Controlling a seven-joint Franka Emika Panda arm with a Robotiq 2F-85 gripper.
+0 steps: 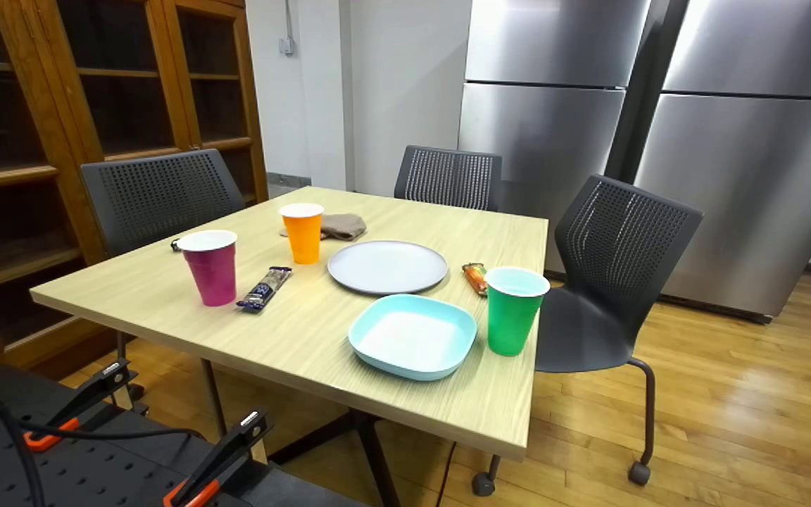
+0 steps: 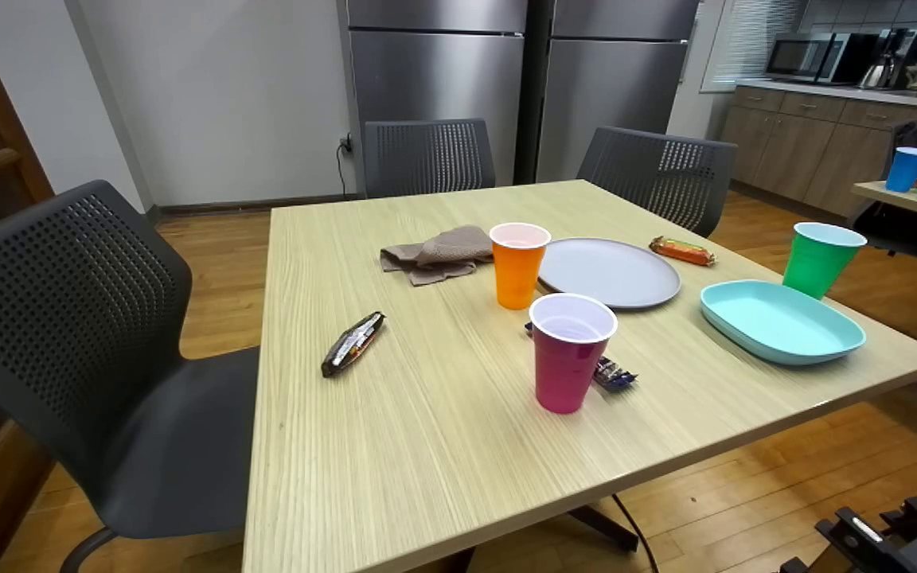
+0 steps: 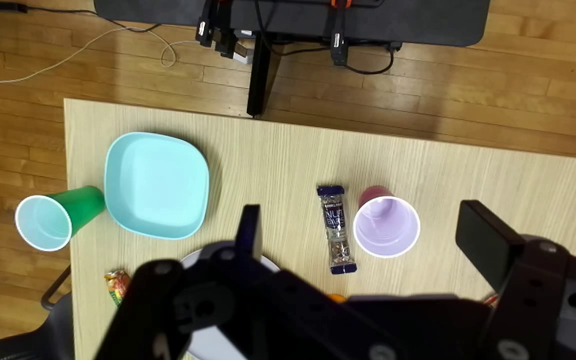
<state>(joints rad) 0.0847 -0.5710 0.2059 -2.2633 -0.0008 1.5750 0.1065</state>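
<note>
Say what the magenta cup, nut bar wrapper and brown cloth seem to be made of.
The magenta cup looks like thin, slightly glossy plastic, with a pale rim and smooth wall. The nut bar wrapper seems to be shiny plastic film, catching light and ending in flat strips. The brown cloth is probably matte textile, given its soft folds; cotton or synthetic, I can't tell.

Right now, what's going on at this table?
Nothing is being held. The robot's open pincer hangs above the table, and in the wrist view a nut bar and a purple cup show through its gap. The cup stands upright. Farther off, an orange cup stands near a grey plate, a green cup near a turquoise dish.
</note>
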